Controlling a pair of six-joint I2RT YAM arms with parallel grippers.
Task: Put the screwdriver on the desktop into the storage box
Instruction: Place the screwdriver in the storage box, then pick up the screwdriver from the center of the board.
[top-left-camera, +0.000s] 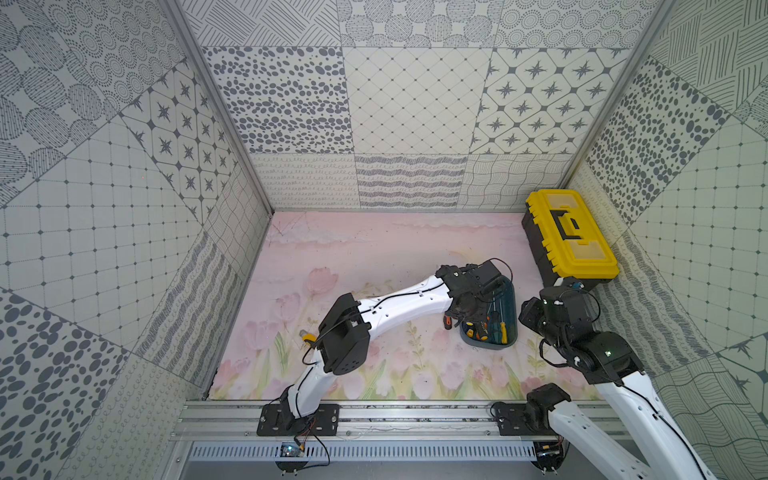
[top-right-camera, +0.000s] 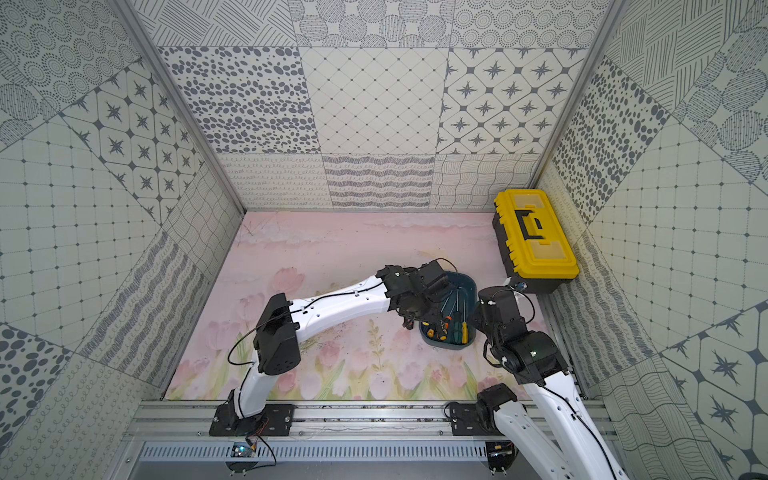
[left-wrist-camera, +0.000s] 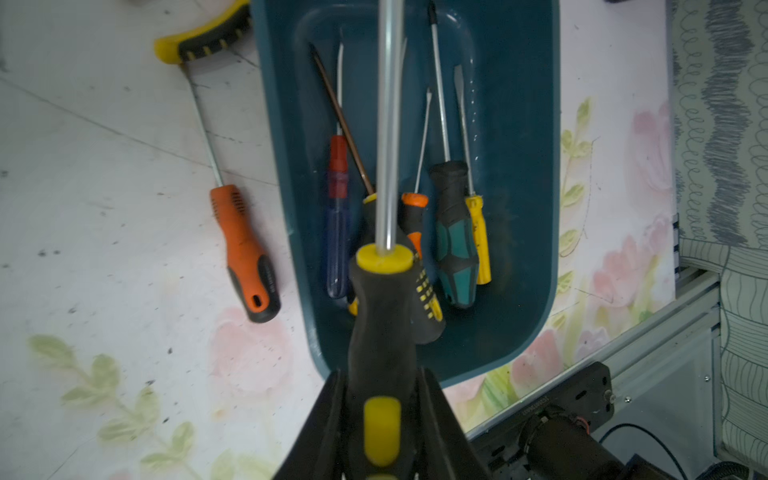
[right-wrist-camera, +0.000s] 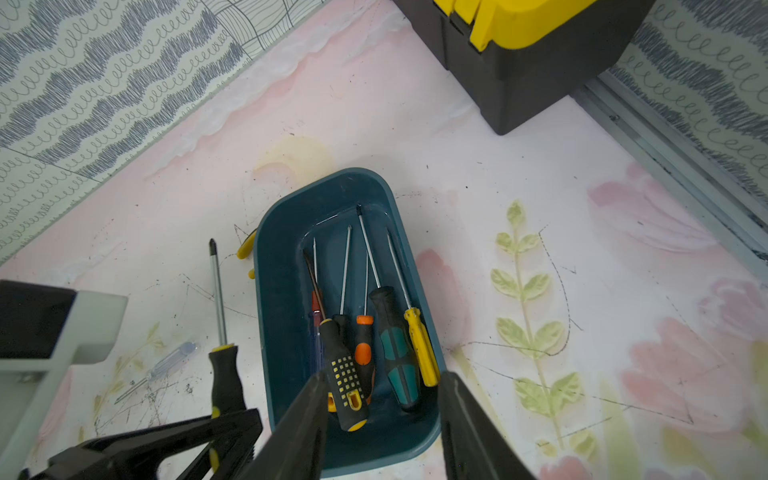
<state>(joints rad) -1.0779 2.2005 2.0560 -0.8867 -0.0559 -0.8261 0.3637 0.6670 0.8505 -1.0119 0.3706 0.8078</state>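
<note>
Left hand (left-wrist-camera: 380, 386) clamps the screwdriver (left-wrist-camera: 384, 316) near the storage box (left-wrist-camera: 528, 208).

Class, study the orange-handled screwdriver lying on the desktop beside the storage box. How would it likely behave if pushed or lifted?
The orange-handled screwdriver is probably stiff: straight metal shaft, moulded handle. Its rounded handle suggests it could roll if nudged sideways on the flat desktop. Lifted by the thin shaft, it would likely tip handle-down, the handle being far thicker.

No readable txt, labels, brands or nos. in any view.
</note>
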